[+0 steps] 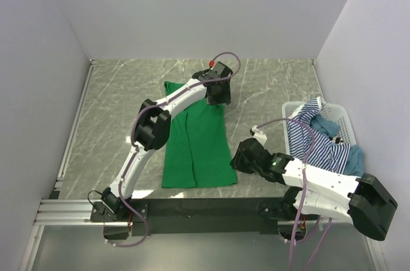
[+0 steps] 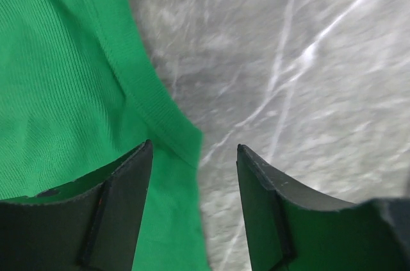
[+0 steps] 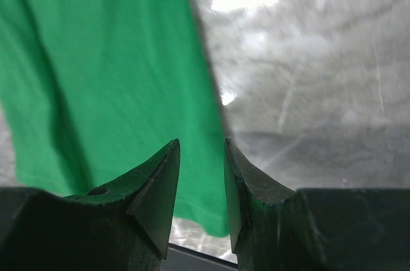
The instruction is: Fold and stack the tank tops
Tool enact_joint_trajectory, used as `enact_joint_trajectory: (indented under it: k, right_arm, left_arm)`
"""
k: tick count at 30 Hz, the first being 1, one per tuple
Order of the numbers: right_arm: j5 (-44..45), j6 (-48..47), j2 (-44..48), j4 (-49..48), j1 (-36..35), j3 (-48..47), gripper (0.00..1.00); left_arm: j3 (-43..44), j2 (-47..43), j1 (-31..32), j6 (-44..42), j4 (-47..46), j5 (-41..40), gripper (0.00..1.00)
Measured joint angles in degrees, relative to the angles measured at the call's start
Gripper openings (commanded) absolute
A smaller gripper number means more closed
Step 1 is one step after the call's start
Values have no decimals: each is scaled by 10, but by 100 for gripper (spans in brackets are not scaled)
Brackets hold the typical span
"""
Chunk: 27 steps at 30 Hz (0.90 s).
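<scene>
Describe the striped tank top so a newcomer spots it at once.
Look to the white slatted basket at the table's right edge. The striped tank top spills over its near side. Navy-and-white stripes set it apart from the plain teal top beside it and the green one lying flat mid-table.

My top camera sits high behind me, looking down and forward over the whole bench [image 1: 269, 91]; my left wrist camera peers close between its jaws at the far edge of the green tank top [image 1: 198, 149]; my right wrist camera, equally close, sees its near corner; all three share that cloth.
</scene>
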<state>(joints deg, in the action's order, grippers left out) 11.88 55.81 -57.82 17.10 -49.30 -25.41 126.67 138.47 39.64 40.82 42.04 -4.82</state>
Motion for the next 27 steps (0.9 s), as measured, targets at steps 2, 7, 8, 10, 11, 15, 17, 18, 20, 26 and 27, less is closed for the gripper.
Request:
enact_joint_trajectory:
  k: [2, 7, 8, 10, 11, 15, 17, 18, 20, 26, 27]
  right_arm:
    - [1, 13, -3, -4, -9, 14, 41]
    - [5, 39, -18, -15, -34, 30, 41]
    - [6, 43, -20, -17, -37, 31, 41]
    - [6, 50, -23, -25, -41, 34, 40]
    - [7, 53, -25, -29, -42, 36, 40]
    - [10, 66, -26, -35, -46, 45, 40]
    - [10, 71, -26, -35, -49, 45, 40]
    - [11, 74, -26, -35, -50, 45, 40]
    - [12, 78, -25, -37, -52, 47, 40]
    - [15, 86, -16, -29, -61, 50, 40]
    - [15, 87, -12, -23, -63, 50, 40]
  left_arm:
    - [0, 7, 2, -8, 7, 0, 62]
    - [0, 8, 14, -24, 0, -10, 61]
    - [0, 9, 18, -26, 0, -15, 61]
    - [0, 10, 26, -28, -2, -26, 59]
    - [0, 10, 29, -29, -3, -31, 58]
    - [0, 17, 40, -31, -4, -56, 57]
    - [0, 22, 42, -34, -6, -70, 56]
    - [0, 25, 42, -37, -6, -77, 55]
    - [0, 30, 43, -39, -6, -88, 53]
    - [-1, 38, 43, -43, -7, -107, 47]
    - [-2, 38, 43, -44, -7, -109, 45]
